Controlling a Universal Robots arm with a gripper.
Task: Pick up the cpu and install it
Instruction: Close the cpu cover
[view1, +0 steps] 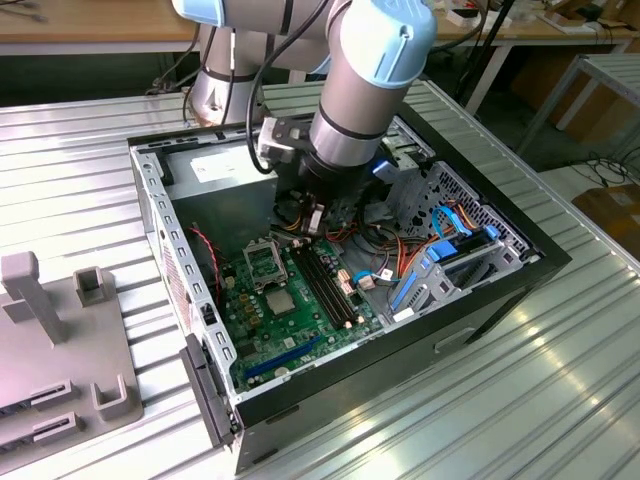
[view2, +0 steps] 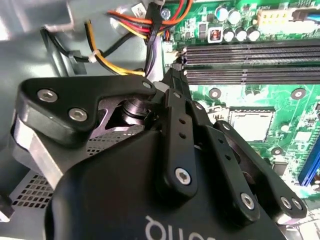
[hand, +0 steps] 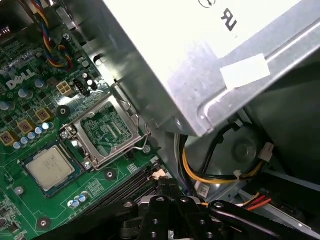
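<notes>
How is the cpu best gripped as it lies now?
Probably by two opposite edges of the cpu, coming straight down from above. It lies flat in the open socket with its broad metal top facing up, so only the thin edges offer a pinch.

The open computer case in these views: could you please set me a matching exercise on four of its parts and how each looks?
Parts:
1. cpu
2. memory slots
3. power supply
4. data cable

Descriptions:
A. blue
B. black, long and parallel
C. square with a silver top, lying on the green board beside an open metal frame
D. bare metal box with a white label

Pairs: 1-C, 2-B, 3-D, 4-A
</notes>
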